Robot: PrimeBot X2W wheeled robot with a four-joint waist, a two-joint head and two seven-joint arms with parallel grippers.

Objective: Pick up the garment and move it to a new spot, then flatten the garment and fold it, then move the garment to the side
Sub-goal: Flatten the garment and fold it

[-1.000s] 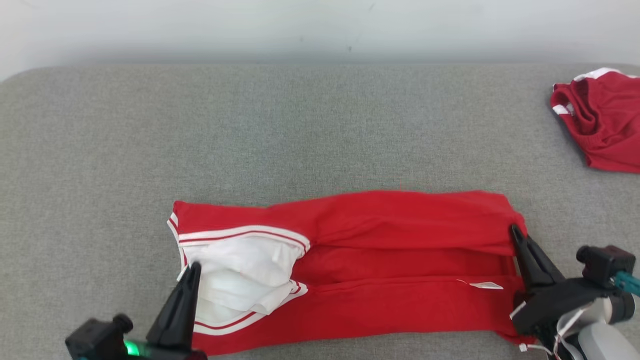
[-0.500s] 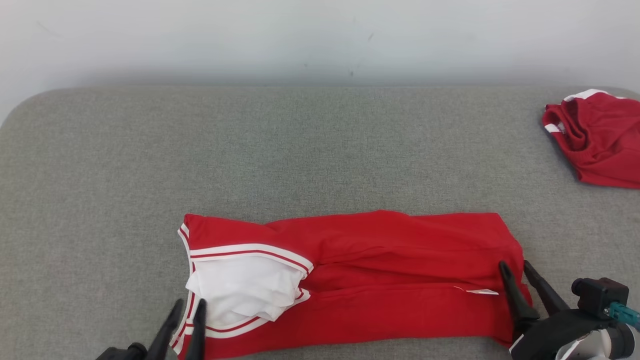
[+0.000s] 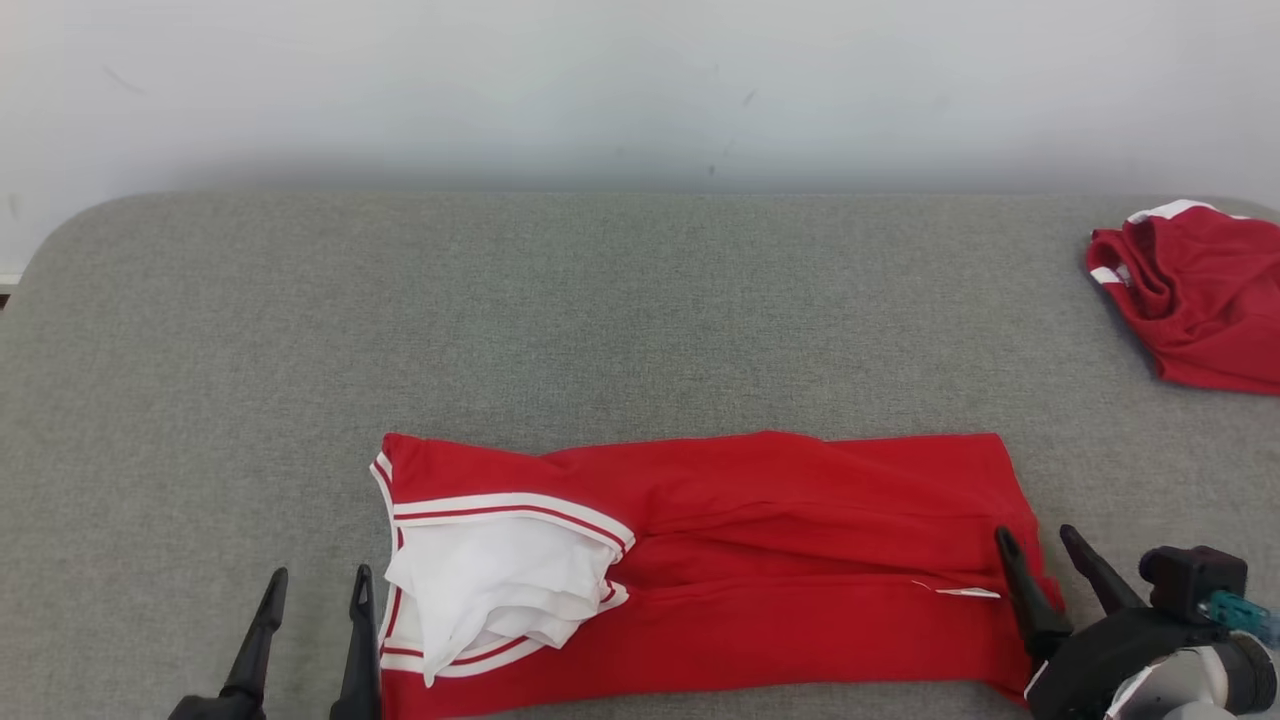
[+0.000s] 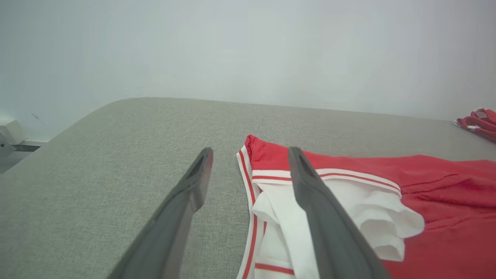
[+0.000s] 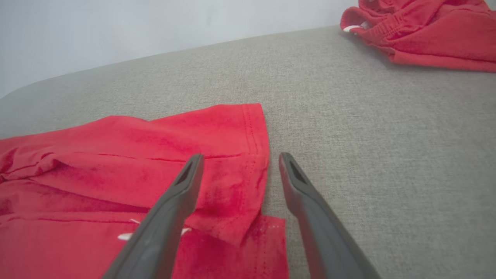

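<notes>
R claw (image 5: 241, 156): fingers (image 5: 170, 209) spread wide, gripping nothing. Red garment (image 5: 116, 162) lies on grey tabletop (image 5: 368, 135), fills lower view-L, some creases. Its stitched hem edge runs btwn the two fingertips: view-L finger over cloth, view-R finger over bare tabletop. Top layer's corner laps over a lower layer near bottom. Small white tag (image 5: 126, 235) shows beside view-L finger. 2nd red garment (image 5: 426, 35), bunched, top R, well apart. Pale wall (image 5: 116, 27) behind.

The left gripper (image 3: 320, 585) sits low at the left, its jaws spread wide and pointing forward. The right gripper (image 3: 1037, 540), low at the right, stands equally wide, holding nothing.
</notes>
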